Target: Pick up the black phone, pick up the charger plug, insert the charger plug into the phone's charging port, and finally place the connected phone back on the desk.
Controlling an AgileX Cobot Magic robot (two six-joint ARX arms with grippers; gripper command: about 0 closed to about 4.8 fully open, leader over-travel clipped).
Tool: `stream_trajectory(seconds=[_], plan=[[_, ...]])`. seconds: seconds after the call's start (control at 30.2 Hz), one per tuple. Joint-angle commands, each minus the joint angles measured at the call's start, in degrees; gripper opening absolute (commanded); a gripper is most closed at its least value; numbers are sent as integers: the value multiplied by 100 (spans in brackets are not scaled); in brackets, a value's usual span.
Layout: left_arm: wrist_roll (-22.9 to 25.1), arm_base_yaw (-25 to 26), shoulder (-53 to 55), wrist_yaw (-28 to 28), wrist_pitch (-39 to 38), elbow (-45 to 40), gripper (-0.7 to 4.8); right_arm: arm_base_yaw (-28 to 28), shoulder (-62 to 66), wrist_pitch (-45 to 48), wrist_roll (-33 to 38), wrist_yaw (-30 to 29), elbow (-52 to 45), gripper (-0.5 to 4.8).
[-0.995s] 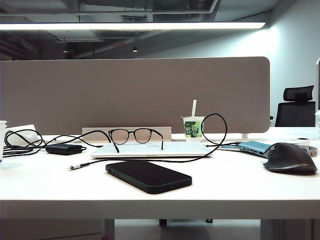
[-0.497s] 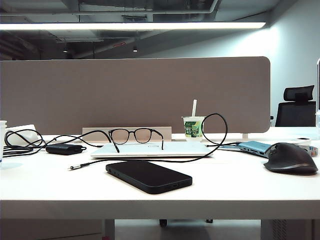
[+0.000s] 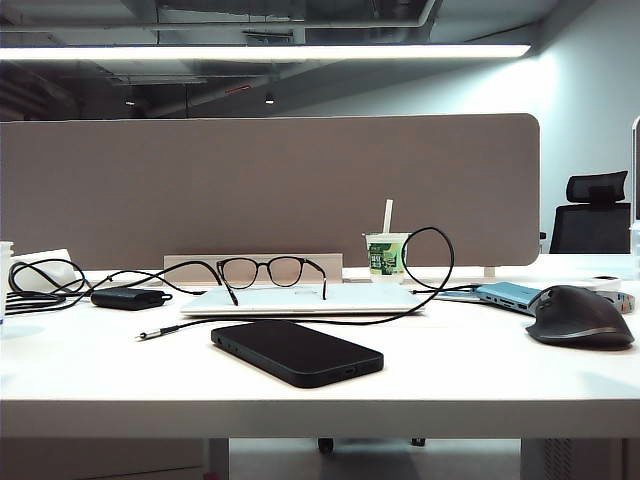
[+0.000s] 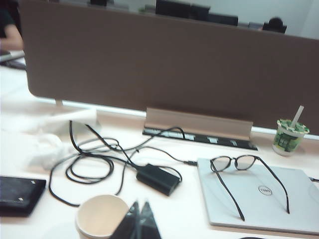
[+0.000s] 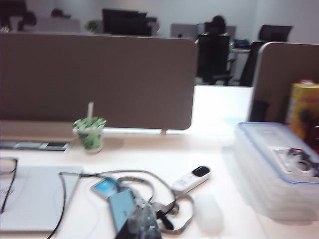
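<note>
A: Where is the flat matte black phone (image 3: 297, 352)?

B: It lies face up on the wide white desk (image 3: 120, 375), near the front edge, angled, with its short edge and the tiny charging port slot (image 3: 349, 371) turned toward the exterior camera. Nothing touches it.

A: And the small silvery charger plug (image 3: 146, 335)?

B: On the desk to the left of the phone, apart from it. Its thin black cable (image 3: 430, 262) runs behind the phone and loops up at the right.

A: What sits behind that?

B: A closed silver laptop (image 3: 300, 299) with black round-rimmed glasses (image 3: 267, 271) resting on it, and a green-printed cup with a straw (image 3: 386, 252) by the grey-brown partition (image 3: 270, 185). A small black oblong adapter box (image 3: 128, 298) lies at the left, a domed dark grey mouse (image 3: 580, 317) at the right.

A: The grippers?

B: Neither shows in the exterior view. The left gripper (image 4: 138, 221) hangs over the left of the desk beside a pale paper cup (image 4: 99, 215), fingers together on nothing. The right gripper (image 5: 142, 221) is over a blue device (image 5: 121, 205) and tangled strap, also closed and empty.
</note>
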Motion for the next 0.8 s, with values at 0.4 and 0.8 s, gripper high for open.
stream_trajectory(seconds=[0.4,0.8], plan=[[-931,-212,1884,999,-13,1294,-6,573,2035,-798,-442,-664,1781,-5],[-1718,-1154,3034,1910,-109,1762,-6,2013,3510,-1049,-540,-1528,2433,-5]])
